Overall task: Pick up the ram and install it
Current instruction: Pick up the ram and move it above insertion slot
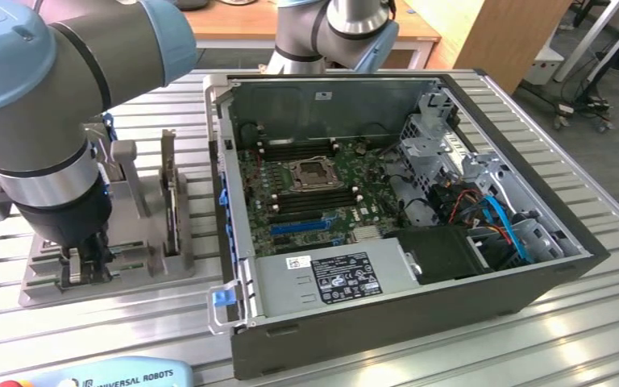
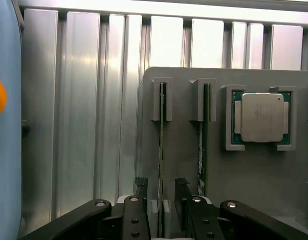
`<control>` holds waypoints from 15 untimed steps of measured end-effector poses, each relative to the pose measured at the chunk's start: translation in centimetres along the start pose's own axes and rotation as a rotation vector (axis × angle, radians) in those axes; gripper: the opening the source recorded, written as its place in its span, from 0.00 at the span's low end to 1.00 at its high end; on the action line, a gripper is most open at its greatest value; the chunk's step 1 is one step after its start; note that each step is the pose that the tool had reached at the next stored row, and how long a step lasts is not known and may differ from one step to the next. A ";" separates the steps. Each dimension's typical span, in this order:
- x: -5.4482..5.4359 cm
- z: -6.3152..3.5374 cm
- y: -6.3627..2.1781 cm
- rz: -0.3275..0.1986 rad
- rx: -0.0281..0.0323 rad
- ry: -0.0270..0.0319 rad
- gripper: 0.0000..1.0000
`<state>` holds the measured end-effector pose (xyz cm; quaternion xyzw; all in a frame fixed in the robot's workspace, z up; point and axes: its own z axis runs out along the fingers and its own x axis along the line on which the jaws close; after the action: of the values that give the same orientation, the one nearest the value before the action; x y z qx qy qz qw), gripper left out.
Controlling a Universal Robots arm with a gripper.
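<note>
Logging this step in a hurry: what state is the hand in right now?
Hand: open, straddling the ram that stands in the grey holder, not closed on it.

The arm (image 1: 41, 137) is built of fat light-blue joint caps and silver-grey tubes, with a black collar at the wrist. Its pincer (image 2: 161, 192) is black, with two jointed link bars carrying round silver screws and narrow dark fingers (image 2: 140, 187).

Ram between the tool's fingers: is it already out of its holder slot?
No, the ram stands in its slot on the holder, with the tool astride it.
</note>
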<state>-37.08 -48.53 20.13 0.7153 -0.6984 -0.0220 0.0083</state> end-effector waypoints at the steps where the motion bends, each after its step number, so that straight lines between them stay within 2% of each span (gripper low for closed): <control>1: 0.0 0.07 -0.01 0.000 0.0003 -0.0003 0.36; 15: 0.0 0.20 -0.01 0.000 0.0000 0.0000 0.36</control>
<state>-37.07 -48.53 19.93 0.7153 -0.6984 -0.0220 0.0083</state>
